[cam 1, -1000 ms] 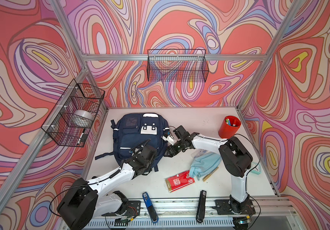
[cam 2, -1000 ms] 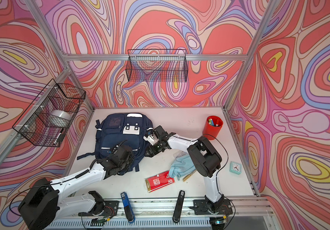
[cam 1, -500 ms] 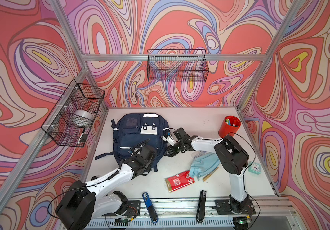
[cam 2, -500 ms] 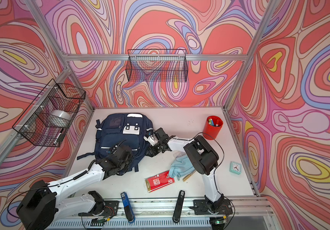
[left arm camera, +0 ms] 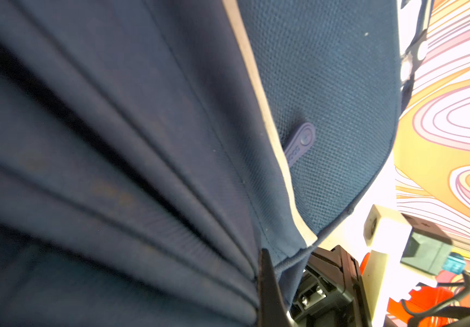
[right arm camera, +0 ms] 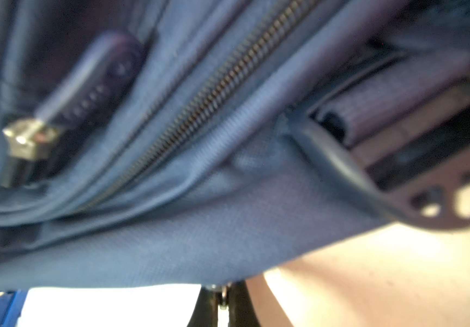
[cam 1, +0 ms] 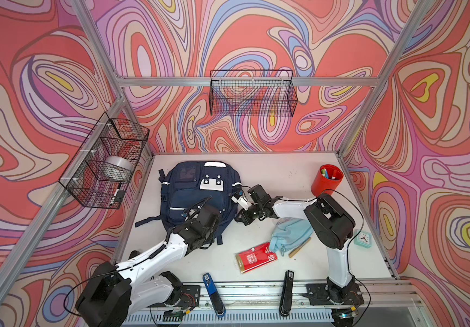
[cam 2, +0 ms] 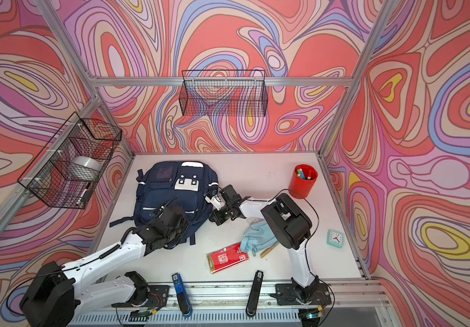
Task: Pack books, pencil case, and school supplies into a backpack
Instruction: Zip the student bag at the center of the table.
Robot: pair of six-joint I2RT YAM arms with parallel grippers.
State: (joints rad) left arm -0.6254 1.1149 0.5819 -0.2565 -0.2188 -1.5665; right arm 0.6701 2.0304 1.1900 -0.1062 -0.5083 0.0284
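The backpack (cam 1: 197,195) is lying on the left half of the table (cam 1: 279,175), toward the far side. The left gripper (cam 1: 208,219) is sitting over its near edge, and the right gripper (cam 1: 241,218) is pressing at its right side, seemingly touching it. The pencil case (cam 1: 290,232) is lying right of centre, its near end touching the flat packet (cam 1: 256,258), with the stick (cam 1: 299,251) lying just right of the case. The cup of markers (cam 1: 326,182) is standing far right, and the clock (cam 1: 363,238) is sitting by the right edge. The left stapler (cam 1: 213,294) and the right stapler (cam 1: 286,291) are resting along the near rail.
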